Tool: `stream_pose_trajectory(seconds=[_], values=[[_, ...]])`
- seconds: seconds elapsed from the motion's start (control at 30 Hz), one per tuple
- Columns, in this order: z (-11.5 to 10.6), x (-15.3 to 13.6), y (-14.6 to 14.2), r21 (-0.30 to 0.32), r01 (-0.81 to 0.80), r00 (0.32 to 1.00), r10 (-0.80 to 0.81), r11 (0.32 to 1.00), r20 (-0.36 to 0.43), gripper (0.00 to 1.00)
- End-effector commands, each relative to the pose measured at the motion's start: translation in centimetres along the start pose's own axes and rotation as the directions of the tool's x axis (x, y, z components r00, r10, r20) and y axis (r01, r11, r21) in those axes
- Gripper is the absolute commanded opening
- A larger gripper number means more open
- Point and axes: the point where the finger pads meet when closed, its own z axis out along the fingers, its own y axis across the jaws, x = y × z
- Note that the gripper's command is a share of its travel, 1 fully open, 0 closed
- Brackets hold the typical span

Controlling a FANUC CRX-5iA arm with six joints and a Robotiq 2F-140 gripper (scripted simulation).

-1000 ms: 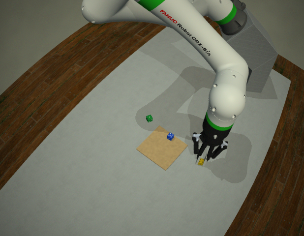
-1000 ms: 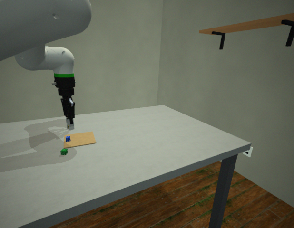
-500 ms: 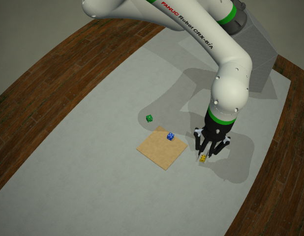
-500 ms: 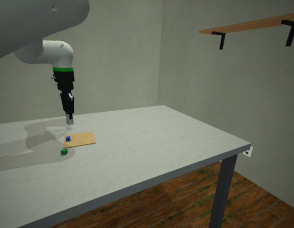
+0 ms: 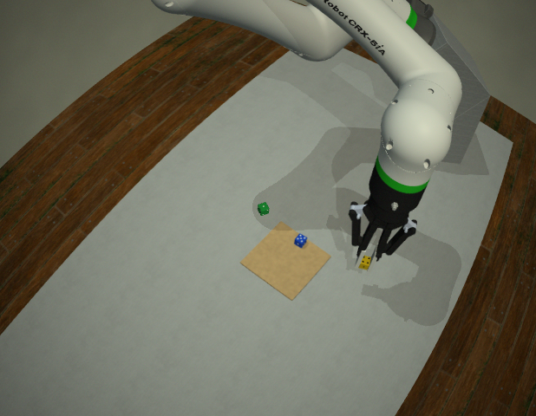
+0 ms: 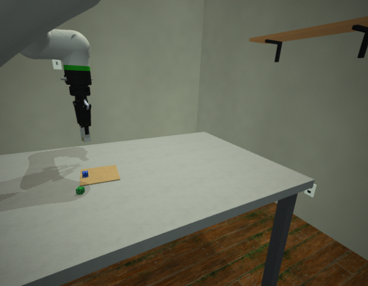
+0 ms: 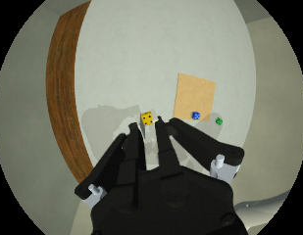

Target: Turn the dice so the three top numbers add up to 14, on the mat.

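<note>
My gripper (image 5: 365, 259) (image 6: 85, 138) (image 7: 147, 117) points down, raised above the table beside the mat, shut on the yellow die. The yellow die (image 5: 365, 262) (image 7: 147, 118) sits between the pads at the fingertips, showing a face with several dark pips; the pads hide its sides. The blue die (image 5: 300, 240) (image 6: 85, 174) (image 7: 196, 116) rests on the tan mat (image 5: 282, 273) (image 6: 104, 175) (image 7: 195, 93) near one edge, with several white pips on top. The green die (image 5: 263, 208) (image 6: 80, 190) (image 7: 219, 121) lies on the table just off the mat, one pip showing on top.
The grey table (image 5: 169, 290) (image 6: 193, 185) carries the mat, which lies flat. The arm's base (image 5: 465, 98) stands at the table's far end in the top view. A wall shelf (image 6: 316, 30) is high on the right in the exterior view.
</note>
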Motion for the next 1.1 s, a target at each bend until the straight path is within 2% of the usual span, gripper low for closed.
stream_pose_trajectory(seconds=[0.0,0.2,0.27,0.3,0.37,0.43,0.47,0.53,0.57,0.6,0.63,1.07], values=[[-0.1,0.0,0.0,0.0,0.0,1.0,0.0,1.0,0.0,0.09],[-0.1,0.0,0.0,0.0,0.0,1.0,0.0,1.0,0.0,0.09],[-0.1,0.0,0.9,0.001,-0.019,1.0,0.019,1.0,0.0,0.09],[-0.2,0.0,2.6,0.003,-0.054,0.999,0.054,0.999,0.001,0.09],[-0.3,-0.4,7.9,0.006,-0.165,0.986,0.165,0.986,0.002,0.09],[-0.3,-0.4,7.9,0.006,-0.165,0.986,0.165,0.986,0.002,0.09],[-0.4,-0.8,10.8,0.005,-0.224,0.974,0.224,0.974,0.002,0.09],[-0.4,-0.8,10.8,0.005,-0.224,0.974,0.224,0.974,0.002,0.09],[-0.5,-1.4,13.2,0.003,-0.274,0.962,0.274,0.962,0.001,0.09],[-0.5,-1.4,13.2,0.003,-0.274,0.962,0.274,0.962,0.001,0.09],[-0.5,-1.8,14.9,0.001,-0.308,0.951,0.308,0.951,0.0,0.09],[-0.5,-2.1,15.8,0.0,-0.326,0.945,0.326,0.945,0.0,0.09]])
